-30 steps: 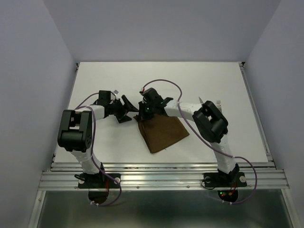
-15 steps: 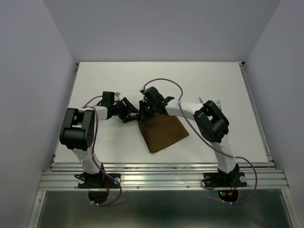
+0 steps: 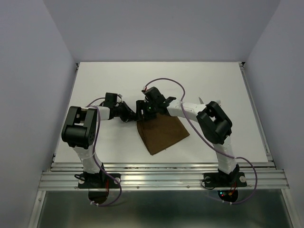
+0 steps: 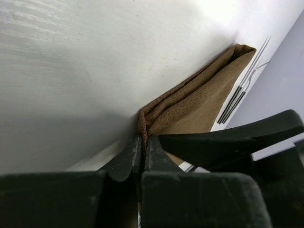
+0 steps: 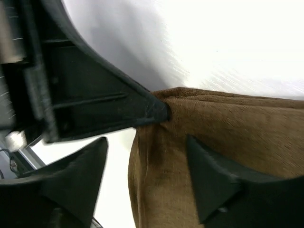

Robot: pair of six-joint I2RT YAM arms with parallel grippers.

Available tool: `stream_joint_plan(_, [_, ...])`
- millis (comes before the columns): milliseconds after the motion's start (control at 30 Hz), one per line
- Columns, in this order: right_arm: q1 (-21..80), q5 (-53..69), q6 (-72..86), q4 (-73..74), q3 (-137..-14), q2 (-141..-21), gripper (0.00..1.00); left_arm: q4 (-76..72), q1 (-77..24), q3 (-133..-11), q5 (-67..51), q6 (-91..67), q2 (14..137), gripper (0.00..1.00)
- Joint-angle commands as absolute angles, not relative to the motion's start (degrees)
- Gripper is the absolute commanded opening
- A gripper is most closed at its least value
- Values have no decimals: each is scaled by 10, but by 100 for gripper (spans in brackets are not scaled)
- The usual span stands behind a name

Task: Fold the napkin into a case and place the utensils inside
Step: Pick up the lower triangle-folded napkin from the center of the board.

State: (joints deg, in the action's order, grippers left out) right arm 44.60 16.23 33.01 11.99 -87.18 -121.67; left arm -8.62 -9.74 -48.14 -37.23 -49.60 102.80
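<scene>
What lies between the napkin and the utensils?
Between the napkin and the utensils only bare table shows in the left wrist view; in the top view the right arm crosses above it.

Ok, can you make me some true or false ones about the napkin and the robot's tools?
1. The left tool is pinching a corner of the napkin. True.
2. The right tool is shut tight. False: it is open, with its fingers spread over the napkin.
3. The utensils are tucked inside the napkin. False: they lie bare on the table, off to the right and apart from the napkin.
4. The napkin is brown and folded over. True.
</scene>
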Motion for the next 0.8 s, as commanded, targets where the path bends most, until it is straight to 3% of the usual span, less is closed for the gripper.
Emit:
stream_joint_plan(0, [443, 103, 317, 127, -854, -1136, 77, -54, -101, -496, -367, -483, 1020, 0])
stream_joint_plan(167, [475, -3, 304, 176, -804, -1079, 83, -16, -101, -509, -347, -479, 1018, 0])
stream_joint_plan(400, [615, -225, 286, 212, -755, -1033, 82, 27, -100, -523, -337, -487, 1022, 0])
stream_joint_plan(600, [684, -345, 283, 268, -780, -1070, 82, 76, -100, -551, -297, -491, 1016, 0])
stream_joint_plan(767, [702, -375, 279, 272, -791, -1106, 82, 83, -100, -561, -290, -496, 1012, 0])
